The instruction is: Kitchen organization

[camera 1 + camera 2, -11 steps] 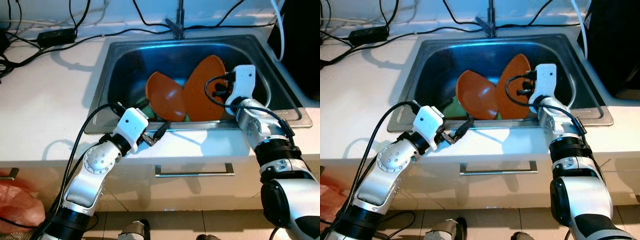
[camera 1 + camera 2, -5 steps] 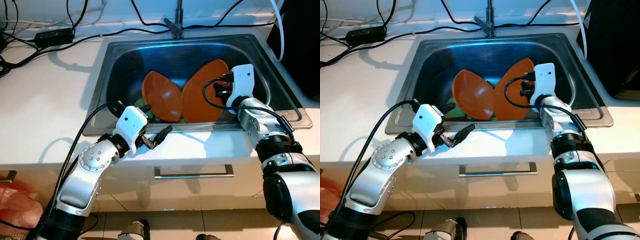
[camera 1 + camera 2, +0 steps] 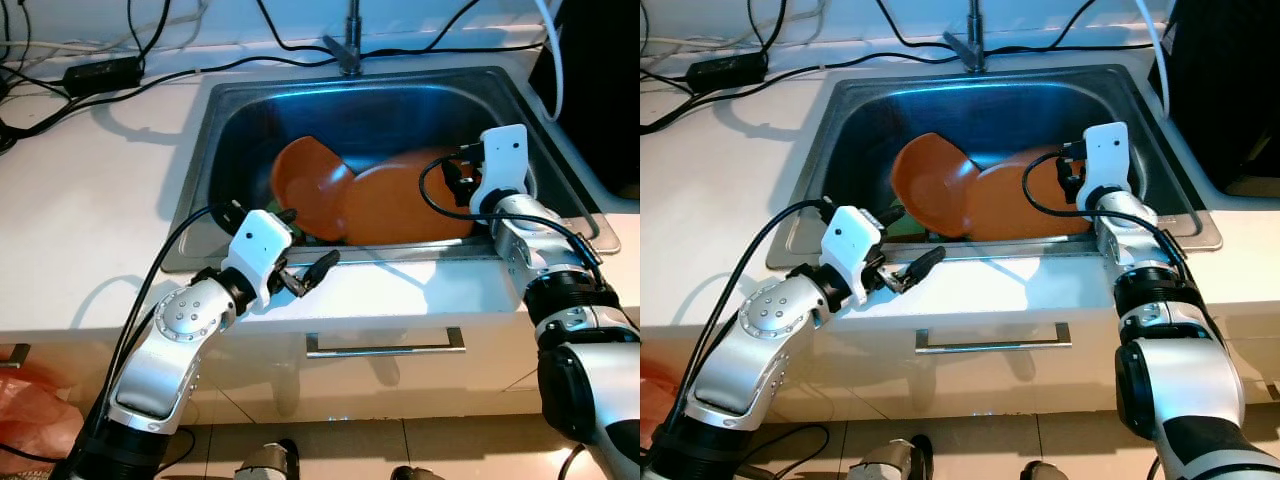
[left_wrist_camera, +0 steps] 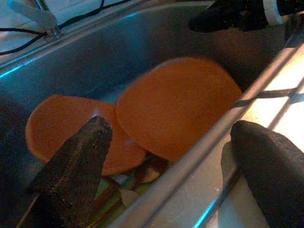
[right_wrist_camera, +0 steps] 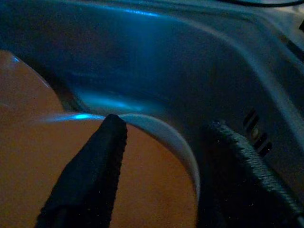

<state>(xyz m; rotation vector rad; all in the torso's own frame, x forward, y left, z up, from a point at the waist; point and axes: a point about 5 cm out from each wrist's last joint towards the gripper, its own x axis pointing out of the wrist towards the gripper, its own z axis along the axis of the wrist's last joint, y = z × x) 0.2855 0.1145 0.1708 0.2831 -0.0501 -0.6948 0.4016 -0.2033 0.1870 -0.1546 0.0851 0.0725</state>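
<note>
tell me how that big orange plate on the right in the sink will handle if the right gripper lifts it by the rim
The orange plate looks stiff, thin and probably light. Its smooth, glossy face may slip between the right gripper's open fingers. It overlaps the other orange plate, so lifting may drag or knock that one.

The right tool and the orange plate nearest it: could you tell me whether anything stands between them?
Nothing visible does. The right tool is open, with its fingers astride the orange plate's rim inside the sink.

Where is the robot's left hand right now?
The left hand hovers open over the sink's front rim, at the sink's left-front corner, just short of the two orange plates lying inside.
</note>
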